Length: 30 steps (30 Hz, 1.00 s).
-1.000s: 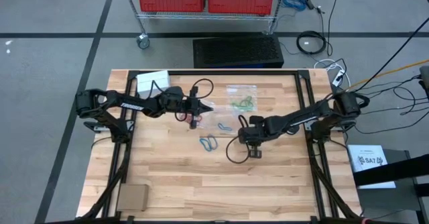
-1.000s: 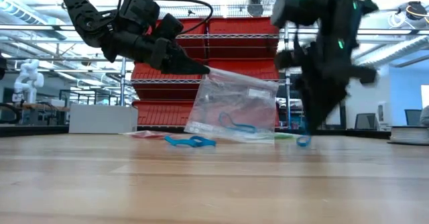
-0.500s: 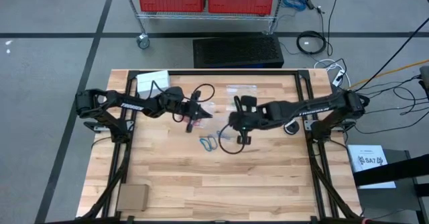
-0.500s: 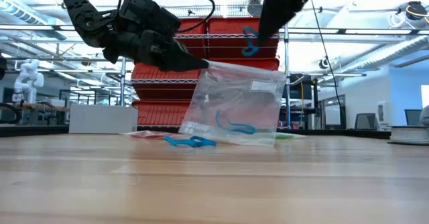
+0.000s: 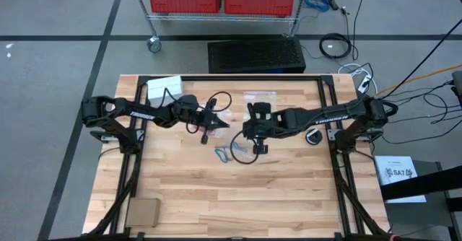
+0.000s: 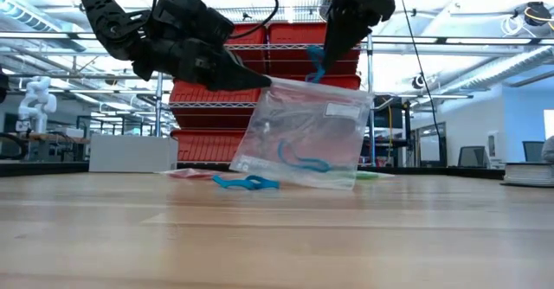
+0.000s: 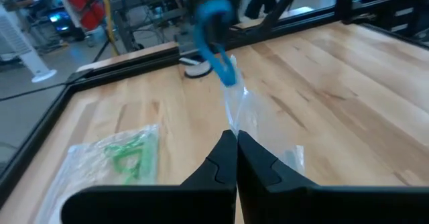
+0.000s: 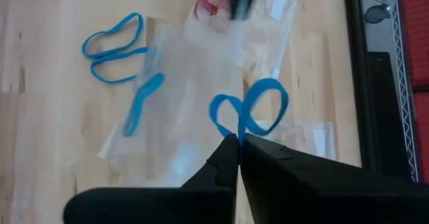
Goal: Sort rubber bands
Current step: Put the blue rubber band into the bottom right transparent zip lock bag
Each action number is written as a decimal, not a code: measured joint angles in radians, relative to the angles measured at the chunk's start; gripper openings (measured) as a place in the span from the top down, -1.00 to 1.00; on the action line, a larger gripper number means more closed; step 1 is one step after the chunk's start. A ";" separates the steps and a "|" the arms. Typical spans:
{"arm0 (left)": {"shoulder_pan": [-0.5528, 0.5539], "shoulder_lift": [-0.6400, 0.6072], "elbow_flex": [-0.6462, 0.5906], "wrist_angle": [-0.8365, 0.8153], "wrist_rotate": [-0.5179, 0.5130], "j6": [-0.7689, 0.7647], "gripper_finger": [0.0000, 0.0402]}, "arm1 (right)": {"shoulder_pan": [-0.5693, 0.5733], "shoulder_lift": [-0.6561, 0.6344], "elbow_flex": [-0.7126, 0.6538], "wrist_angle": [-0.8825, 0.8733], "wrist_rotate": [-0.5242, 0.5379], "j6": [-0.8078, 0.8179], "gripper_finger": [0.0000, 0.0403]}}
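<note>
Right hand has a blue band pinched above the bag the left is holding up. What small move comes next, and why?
Probably lower the right hand so the blue rubber band goes into the mouth of the clear bag. The left hand holds the bag's top edge up, and another blue band already lies inside.

I am reading very little lettering here. From above, a white sheet (image 5: 399, 173) lying beside my counter (image 5: 180, 190) is showing a printed mark that looks like "SA7". White brand lettering is running along my right arm (image 5: 328, 115) and my left arm (image 5: 141, 112), but it is too small for me to make out.
</note>
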 joint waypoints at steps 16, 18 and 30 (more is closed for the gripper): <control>-0.001 0.000 0.002 0.001 -0.032 -0.024 1.00 | 0.004 0.033 0.000 -0.011 0.007 0.021 1.00; -0.001 0.000 0.002 0.001 -0.032 -0.024 1.00 | 0.004 0.045 0.000 -0.012 0.014 0.017 1.00; -0.001 0.000 0.003 -0.004 -0.028 -0.025 1.00 | 0.003 0.053 -0.001 -0.026 0.118 0.044 1.00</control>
